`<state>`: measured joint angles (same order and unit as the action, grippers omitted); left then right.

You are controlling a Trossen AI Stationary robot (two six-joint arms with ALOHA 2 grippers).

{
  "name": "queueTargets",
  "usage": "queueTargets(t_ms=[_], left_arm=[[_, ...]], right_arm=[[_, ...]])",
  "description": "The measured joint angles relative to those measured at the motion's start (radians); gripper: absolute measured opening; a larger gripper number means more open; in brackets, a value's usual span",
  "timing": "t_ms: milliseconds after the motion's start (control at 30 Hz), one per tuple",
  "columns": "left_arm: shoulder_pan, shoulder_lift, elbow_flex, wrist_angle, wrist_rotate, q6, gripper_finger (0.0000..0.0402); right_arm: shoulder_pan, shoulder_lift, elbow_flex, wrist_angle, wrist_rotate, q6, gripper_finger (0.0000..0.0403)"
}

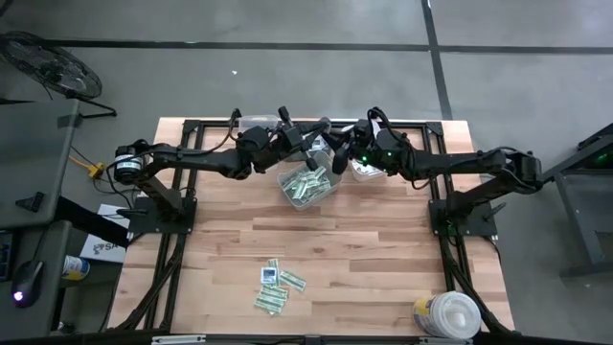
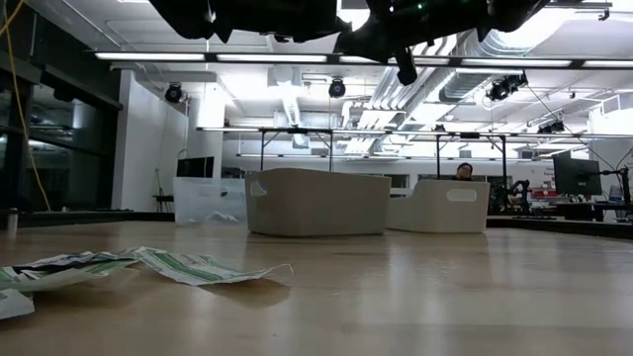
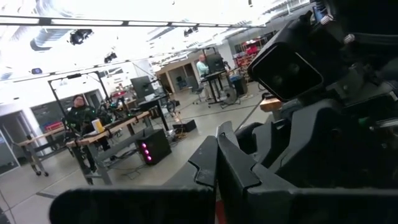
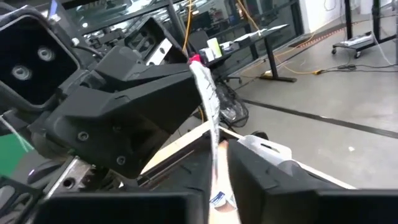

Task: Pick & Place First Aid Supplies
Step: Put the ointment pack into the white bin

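Several first aid packets (image 1: 275,287) are seen lying loose on the near part of the wooden table (image 1: 383,259), green-and-white strips mixed with a squarish white one, close together in a small cluster. At the near right corner a round white tub (image 1: 446,315) is parked. Farther back, near the table's far edge, a clear bin (image 1: 308,185) is found, filled with more green-and-white packets. Behind it, another clear bin (image 1: 257,123) and a white bin (image 1: 364,169) are partly covered by the arms.

Above the clear bin the two grippers are brought tip to tip. A thin white packet (image 4: 208,106) is stretched between them: one end is pinched by the right gripper (image 4: 219,163), jaws nearly closed on it, while the other end, with a red tip, is clamped at the left gripper (image 3: 216,163), fingers fully closed. Beyond the table, people are glimpsed at desks in the room.
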<state>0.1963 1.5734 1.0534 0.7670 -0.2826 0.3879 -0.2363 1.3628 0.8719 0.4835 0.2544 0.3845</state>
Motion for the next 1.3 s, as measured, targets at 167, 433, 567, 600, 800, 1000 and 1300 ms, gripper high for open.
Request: queueTargets(t_ms=[167, 433, 567, 600, 800, 1000, 1300], left_arm=[[0.000, 0.000, 0.000, -0.001, 0.003, 0.000, 0.0000], [0.000, 0.000, 0.000, -0.017, 0.003, 0.000, 0.0007], [0.000, 0.000, 0.000, -0.018, 0.002, 0.000, 0.0018], [0.000, 0.000, 0.000, -0.018, 0.003, 0.000, 0.0022], [0.000, -0.001, 0.000, -0.014, 0.012, 0.000, 0.0077], [0.000, -0.032, -0.002, -0.026, 0.012, 0.004, 0.0144], [0.000, -0.203, 0.000, -0.288, -0.023, 0.106, 0.0170]], right_arm=[[0.000, 0.000, 0.000, -0.008, -0.019, -0.005, 0.0006], [-0.001, 0.000, -0.001, -0.022, -0.019, 0.001, 0.0001], [-0.001, 0.000, -0.001, -0.031, -0.018, 0.007, 0.0001], [-0.001, 0.000, -0.001, -0.034, -0.018, 0.007, 0.0001], [-0.006, 0.000, -0.002, -0.053, -0.018, 0.012, 0.0000], [-0.034, -0.012, -0.002, -0.139, -0.001, 0.033, 0.0000], [-0.124, -0.112, -0.002, -0.501, 0.050, 0.110, 0.0000]])
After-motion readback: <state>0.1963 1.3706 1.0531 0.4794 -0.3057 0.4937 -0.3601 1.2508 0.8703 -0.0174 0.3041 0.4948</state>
